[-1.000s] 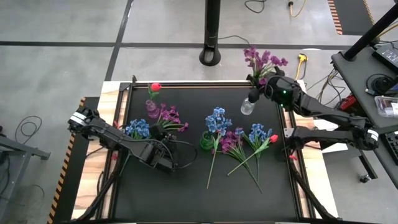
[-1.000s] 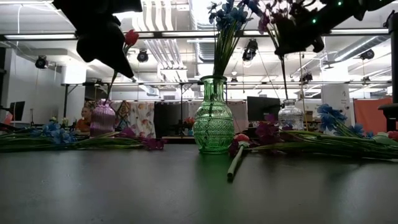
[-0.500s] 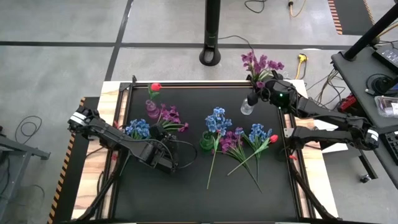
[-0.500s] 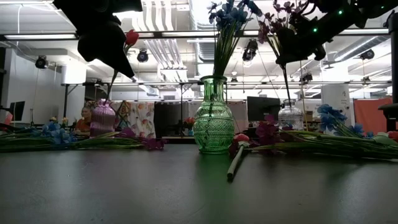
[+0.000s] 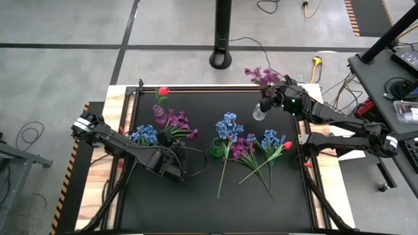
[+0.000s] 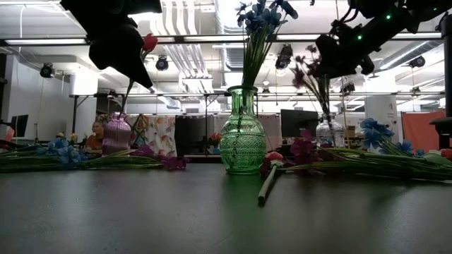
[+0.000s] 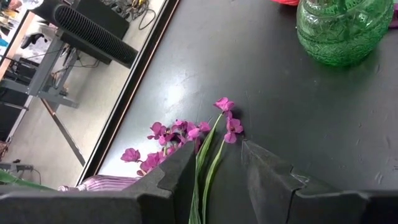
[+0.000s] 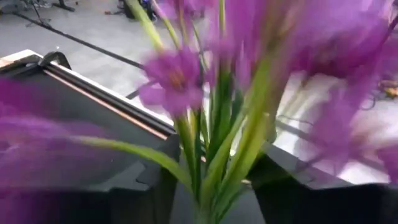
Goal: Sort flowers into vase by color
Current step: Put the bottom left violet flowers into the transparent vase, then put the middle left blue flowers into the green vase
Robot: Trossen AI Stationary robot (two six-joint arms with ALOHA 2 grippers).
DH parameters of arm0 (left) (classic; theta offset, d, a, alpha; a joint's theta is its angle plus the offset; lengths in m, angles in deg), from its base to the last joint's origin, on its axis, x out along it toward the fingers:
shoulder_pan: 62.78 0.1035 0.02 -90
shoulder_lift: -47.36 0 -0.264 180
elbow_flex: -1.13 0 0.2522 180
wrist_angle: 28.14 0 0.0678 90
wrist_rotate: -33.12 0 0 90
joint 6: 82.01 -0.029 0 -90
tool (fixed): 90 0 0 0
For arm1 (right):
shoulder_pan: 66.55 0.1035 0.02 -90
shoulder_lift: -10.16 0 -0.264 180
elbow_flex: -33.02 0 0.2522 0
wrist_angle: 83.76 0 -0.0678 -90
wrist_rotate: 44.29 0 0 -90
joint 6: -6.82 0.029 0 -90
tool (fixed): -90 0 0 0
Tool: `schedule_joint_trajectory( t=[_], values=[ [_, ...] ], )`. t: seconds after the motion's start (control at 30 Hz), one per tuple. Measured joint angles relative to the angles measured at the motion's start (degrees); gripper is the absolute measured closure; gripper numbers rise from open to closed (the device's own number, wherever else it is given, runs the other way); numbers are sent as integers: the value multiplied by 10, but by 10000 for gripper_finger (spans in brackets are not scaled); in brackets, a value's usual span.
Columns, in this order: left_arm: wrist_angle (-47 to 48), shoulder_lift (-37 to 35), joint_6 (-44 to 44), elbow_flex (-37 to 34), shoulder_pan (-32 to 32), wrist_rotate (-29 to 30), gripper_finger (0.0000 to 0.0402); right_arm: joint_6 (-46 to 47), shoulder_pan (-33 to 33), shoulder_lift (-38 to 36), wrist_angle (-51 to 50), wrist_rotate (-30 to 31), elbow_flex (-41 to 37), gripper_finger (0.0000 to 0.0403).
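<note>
My right gripper [image 5: 269, 98] is at the table's far right, above the clear vase [image 5: 259, 113], and is shut on a purple-magenta spray [image 5: 261, 73]. The green vase [image 5: 215, 149] holds a blue bloom [image 5: 227, 124]. The purple vase [image 5: 159, 112] holds a red tulip [image 5: 163, 91]. Blue [image 5: 144, 135] and purple [image 5: 177, 121] flowers lie flat at the left. Purple [image 5: 243, 149], blue [image 5: 271, 139] and a red tulip [image 5: 287, 145] lie at the right. My left gripper [image 7: 217, 180] is open and hovers above the left purple spray [image 7: 186, 134]. My right gripper pinches the spray's green stems [image 8: 214, 168] between its two fingers, below the blossoms [image 8: 177, 78]. The spray is lifted clear of the table and tilted, its blossoms [image 6: 311, 67] leaning toward the far left. Its lower stem [image 6: 322, 99] runs down toward the clear vase [image 6: 329, 130]; whether it is inside, I cannot tell.
The black mat's raised frame [image 5: 134, 98] borders the work area. Long stems [image 5: 225, 173] of the lying flowers reach toward the near edge. A black stand's base [image 5: 222, 59] is on the floor beyond the far edge. The strip of the mat [image 5: 196, 202] by the near edge is bare.
My right gripper has shifted slightly toward the table's left and far edge and turned. The purple spray has tipped from nearly upright to leaning far-left, and its blossoms are lower in the low view.
</note>
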Motion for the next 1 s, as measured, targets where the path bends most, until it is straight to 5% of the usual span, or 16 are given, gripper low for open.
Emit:
schedule_joint_trajectory(
  t=[0.23,0.47,1.0],
  values=[
    [0,0,13,0,0,-10,286,30,0,-22,-64,8,0,151],
    [12,0,53,0,0,-113,286,93,0,-73,-163,-29,0,109],
    [158,0,327,0,0,-327,288,139,0,-100,-220,-111,0,105]
  ],
)
